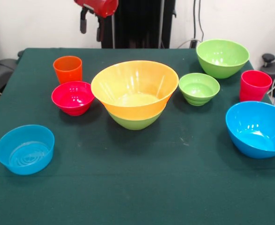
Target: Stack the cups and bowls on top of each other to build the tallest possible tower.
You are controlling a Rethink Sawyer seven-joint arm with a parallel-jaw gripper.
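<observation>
The very wide orange bowl (135,86) sits nested in a big green bowl (133,123) at the table's middle; it is the only stack. Around it stand the orange cup (67,69), the small red bowl (73,97), the small green bowl (199,88), the second big green bowl (222,57), the red cup (255,85), the big blue bowl (257,129) and the small blue bowl (26,149), all upright and apart. The yellow cup does not show. My gripper (91,26) hangs at the top edge, above the far left of the table, open and empty, well clear of everything.
The dark green tablecloth (142,187) covers the table. The robot's black pedestal (137,23) stands behind the far edge. A black object (269,61) and cables lie off the table at the right.
</observation>
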